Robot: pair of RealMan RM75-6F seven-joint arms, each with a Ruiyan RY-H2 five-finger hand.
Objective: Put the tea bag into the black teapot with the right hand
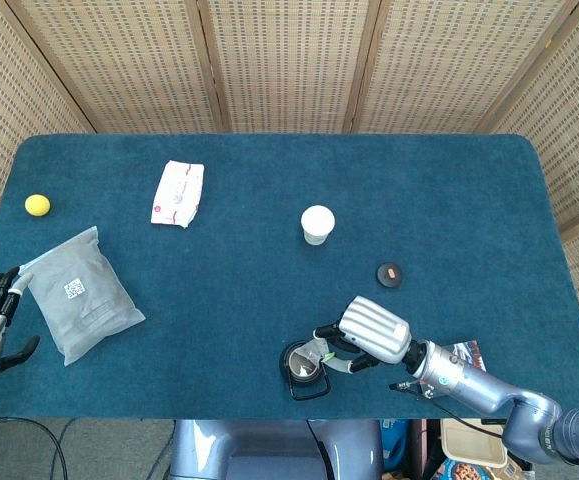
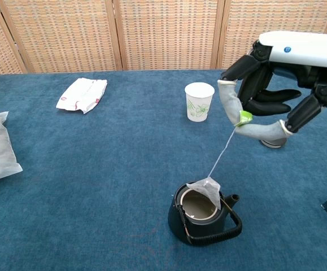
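Right robot hand (image 2: 276, 90) above black teapot (image 2: 200, 217), pinching tag, tea bag (image 2: 207, 189) seemingly touching rim.

Both views are bright and evenly lit, with soft diffuse light from overhead. Shadows are faint: a small dark patch lies under the black teapot (image 2: 204, 214) at 6 o'clock in the chest view. A mild sheen shows on the right hand (image 2: 276, 84) at 2 o'clock. Focus is sharp throughout, with no noticeable edge distortion.
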